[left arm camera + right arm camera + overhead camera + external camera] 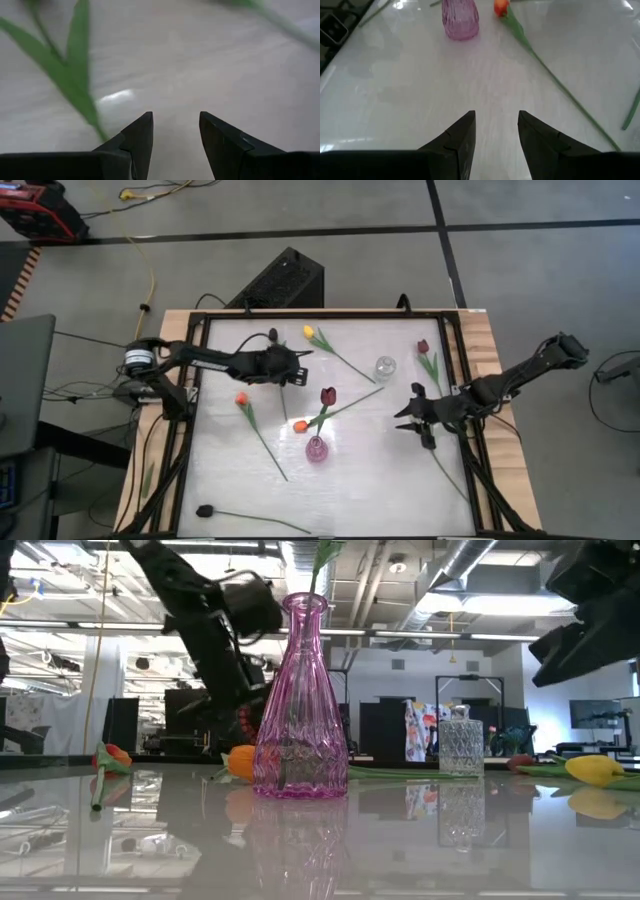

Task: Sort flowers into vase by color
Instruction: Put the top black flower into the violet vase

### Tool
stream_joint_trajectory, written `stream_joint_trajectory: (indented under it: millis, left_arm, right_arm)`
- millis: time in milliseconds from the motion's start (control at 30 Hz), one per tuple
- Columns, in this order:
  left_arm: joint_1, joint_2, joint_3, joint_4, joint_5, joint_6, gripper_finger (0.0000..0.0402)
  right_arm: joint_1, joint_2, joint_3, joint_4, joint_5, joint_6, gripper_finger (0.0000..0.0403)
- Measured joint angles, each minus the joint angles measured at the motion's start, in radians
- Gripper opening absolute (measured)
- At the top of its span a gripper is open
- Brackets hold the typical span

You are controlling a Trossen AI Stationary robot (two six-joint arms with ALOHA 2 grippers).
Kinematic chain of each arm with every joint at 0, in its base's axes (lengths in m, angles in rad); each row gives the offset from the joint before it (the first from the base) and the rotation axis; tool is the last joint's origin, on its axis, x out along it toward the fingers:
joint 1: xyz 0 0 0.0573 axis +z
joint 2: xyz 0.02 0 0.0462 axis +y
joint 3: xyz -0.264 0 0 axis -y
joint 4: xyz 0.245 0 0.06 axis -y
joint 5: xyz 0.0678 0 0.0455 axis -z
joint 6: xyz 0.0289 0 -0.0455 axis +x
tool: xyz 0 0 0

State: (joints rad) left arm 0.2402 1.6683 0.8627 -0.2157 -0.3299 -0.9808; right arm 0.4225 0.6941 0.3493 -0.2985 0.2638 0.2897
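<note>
A pink glass vase (316, 449) (300, 700) (461, 20) stands mid-table with a maroon tulip (328, 395) in it. On the table lie a yellow tulip (310, 332), a maroon tulip (423, 346), an orange tulip (241, 398), an orange-red tulip (300, 426) (501, 6) and a dark-headed tulip (204, 510). My left gripper (303, 368) (175, 117) is open just above the table, left of the vase's tulip, with a green leaf (75, 85) beside it. My right gripper (405, 412) (496, 116) hovers open to the right of the pink vase, facing it.
A small clear glass vase (385, 367) (461, 745) stands toward the far side, between the two grippers. A bare green stem (450, 475) lies near the right edge. A black frame (190, 430) borders the white table top. The near middle of the table is open.
</note>
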Motion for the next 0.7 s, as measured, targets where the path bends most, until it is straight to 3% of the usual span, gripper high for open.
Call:
stream_joint_trajectory:
  millis: [133, 433, 700]
  left_arm:
    - [0.013, 0.018, 0.037, -0.139, -0.004, -0.009, 0.0149]
    - [0.005, 0.013, 0.05, -0.214, -0.05, -0.023, 0.0149]
    - [0.003, 0.046, 0.002, -0.131, -0.045, -0.078, 0.0148]
  right_arm:
    - [0.0, 0.0, -0.014, 0.001, 0.0, -0.001, 0.0172]
    - [-0.028, 0.0, -0.014, 0.026, 0.0, -0.027, 0.0172]
    - [-0.039, 0.0, -0.014, 0.025, 0.0, -0.027, 0.0172]
